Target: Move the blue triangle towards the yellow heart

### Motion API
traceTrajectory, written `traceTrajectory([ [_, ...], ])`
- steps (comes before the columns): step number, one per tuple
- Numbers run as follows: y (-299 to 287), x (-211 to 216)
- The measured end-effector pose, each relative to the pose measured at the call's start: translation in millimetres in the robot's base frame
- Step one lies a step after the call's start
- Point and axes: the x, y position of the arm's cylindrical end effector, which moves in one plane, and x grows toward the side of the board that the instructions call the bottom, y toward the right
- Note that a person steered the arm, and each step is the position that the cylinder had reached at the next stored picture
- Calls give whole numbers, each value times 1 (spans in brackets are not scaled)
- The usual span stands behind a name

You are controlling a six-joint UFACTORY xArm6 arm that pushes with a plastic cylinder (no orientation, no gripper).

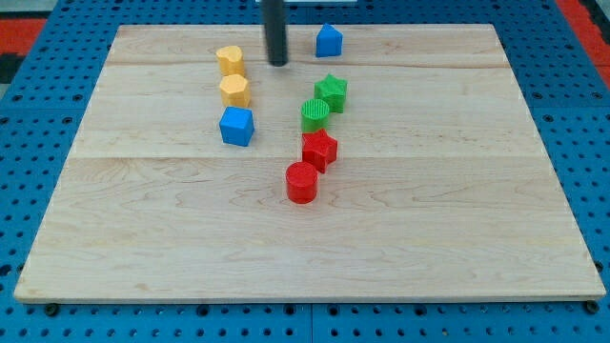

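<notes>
The blue triangle (329, 41) sits near the view's top, right of centre. The yellow heart (230, 60) lies to its left, a little lower. My tip (277, 64) is on the board between them, roughly midway, touching neither. The dark rod rises straight up out of the view's top.
A yellow hexagon (234, 90) sits just below the heart, with a blue cube (236, 126) below that. A green star (332, 91), a green cylinder (315, 114), a red star (319, 149) and a red cylinder (301, 182) run down the middle of the wooden board (457, 210).
</notes>
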Motion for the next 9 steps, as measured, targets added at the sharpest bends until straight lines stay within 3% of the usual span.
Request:
traceTrajectory([
  [1,60,0],
  [2,83,-14],
  [3,79,-34],
  [5,14,-35],
  [9,-28,-37],
])
